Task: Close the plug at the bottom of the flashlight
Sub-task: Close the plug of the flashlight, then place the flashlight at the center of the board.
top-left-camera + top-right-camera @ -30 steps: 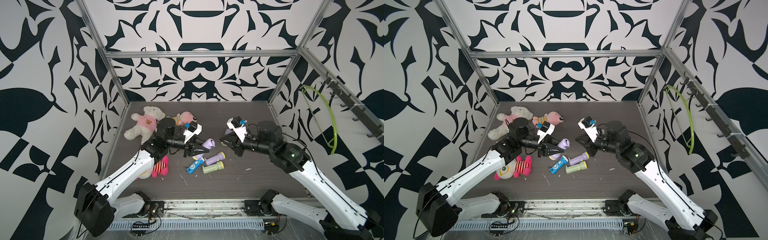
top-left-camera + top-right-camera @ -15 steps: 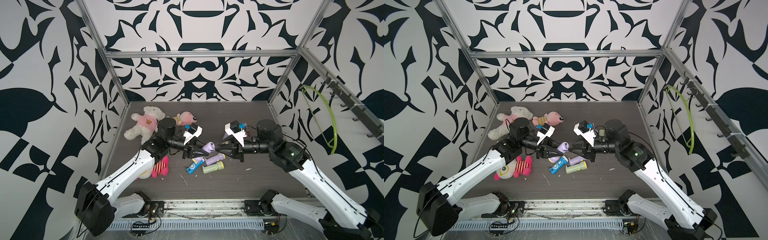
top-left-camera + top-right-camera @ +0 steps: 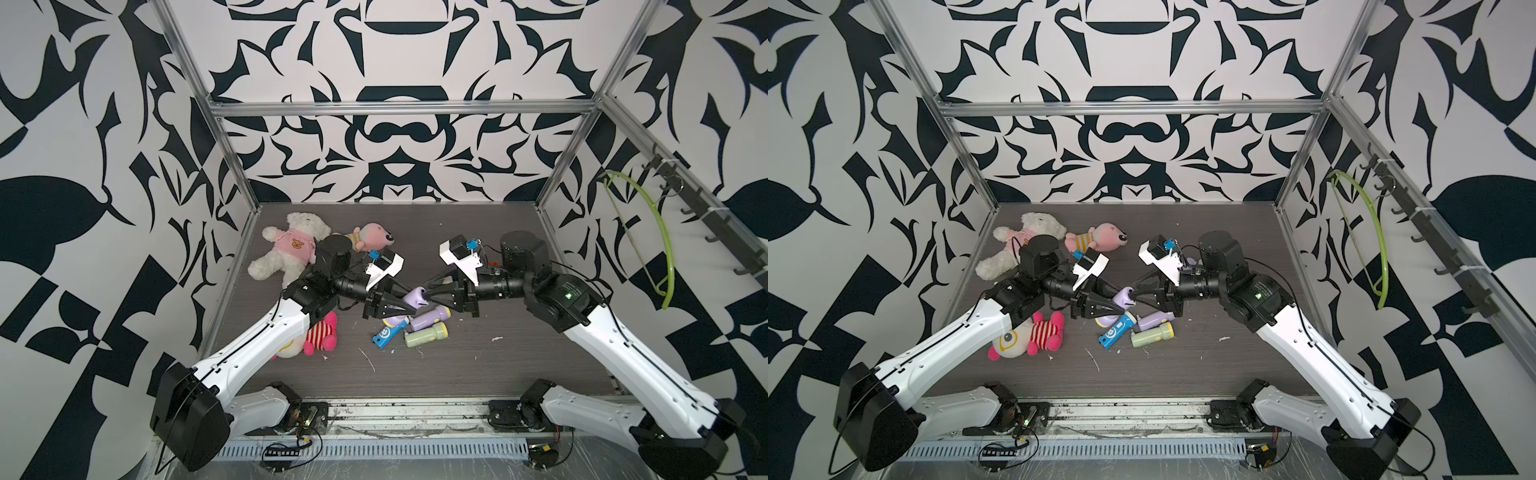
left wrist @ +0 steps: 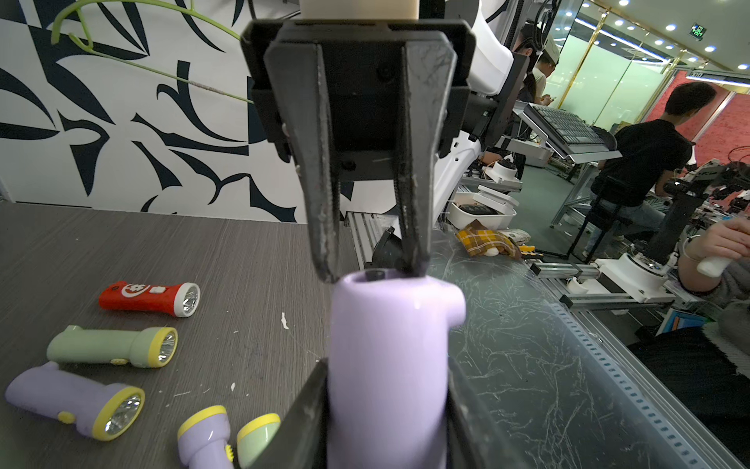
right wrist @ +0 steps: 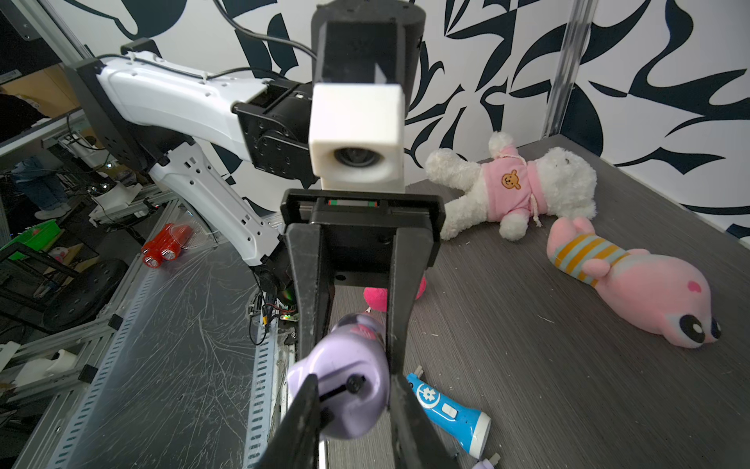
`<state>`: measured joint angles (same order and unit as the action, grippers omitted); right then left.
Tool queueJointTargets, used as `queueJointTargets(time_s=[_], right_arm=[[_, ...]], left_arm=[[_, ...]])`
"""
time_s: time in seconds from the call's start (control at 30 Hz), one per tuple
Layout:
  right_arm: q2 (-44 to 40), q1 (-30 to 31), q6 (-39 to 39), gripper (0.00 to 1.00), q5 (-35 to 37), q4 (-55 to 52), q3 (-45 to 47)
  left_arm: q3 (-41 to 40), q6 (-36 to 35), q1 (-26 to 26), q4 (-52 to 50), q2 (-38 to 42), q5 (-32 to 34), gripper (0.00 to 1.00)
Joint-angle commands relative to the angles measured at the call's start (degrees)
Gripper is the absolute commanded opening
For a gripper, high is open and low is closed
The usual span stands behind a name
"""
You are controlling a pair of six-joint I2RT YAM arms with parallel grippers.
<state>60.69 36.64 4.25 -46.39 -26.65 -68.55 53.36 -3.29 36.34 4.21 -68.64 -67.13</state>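
Lilac flashlight (image 4: 387,365): near end runs off the left wrist view's edge. Its bottom end is too small to read in both top views. Under left arm (image 3: 266,332), striped plush (image 3: 320,338) is partly hidden.

The held flashlight (image 3: 415,296) hangs above the middle of the table (image 3: 457,374), with the left gripper (image 3: 409,300) on its left and the right gripper (image 3: 427,294) on its right. A cluster of flashlights (image 3: 426,334) lies just nearer. A teddy bear (image 3: 291,249) lies far left, a plush animal (image 3: 372,237) to its right, and a third soft toy (image 3: 320,336) nearer, under the left arm.
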Motion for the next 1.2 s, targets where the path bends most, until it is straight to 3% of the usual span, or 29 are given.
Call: queueJointTargets(time_s=[0.0, 0.17, 0.4, 0.6, 1.0, 1.17], right_arm=[[0.7, 0.4, -0.4, 0.31, -0.7, 2.4, -2.3], [1.4, 0.4, -0.3, 0.31, -0.7, 2.7, -2.5], [2.9, 0.4, -0.1, 0.18, -2.2, 2.3, -3.0], [3.1, 0.3, 0.1, 0.16, -0.4, 2.4, -3.1], [-0.7, 0.3, -0.1, 0.18, 12.4, 1.8, -6.2], [-5.8, 0.3, -1.0, 0.19, 24.2, 0.6, -4.8]], left_arm=[[1.9, -1.2, 0.1, -0.2, -0.3, -2.5, 0.0], [1.9, -1.5, 0.1, -0.6, -0.2, -2.6, 0.0], [1.9, -2.1, 0.1, -1.0, 0.2, -2.7, 0.0], [2.0, -2.2, 0.1, -1.4, 0.4, -2.8, 0.0], [2.7, -3.0, 0.0, -2.7, -0.9, -0.9, 0.0], [3.8, 0.9, 0.1, -2.3, -3.1, 9.9, 0.0]])
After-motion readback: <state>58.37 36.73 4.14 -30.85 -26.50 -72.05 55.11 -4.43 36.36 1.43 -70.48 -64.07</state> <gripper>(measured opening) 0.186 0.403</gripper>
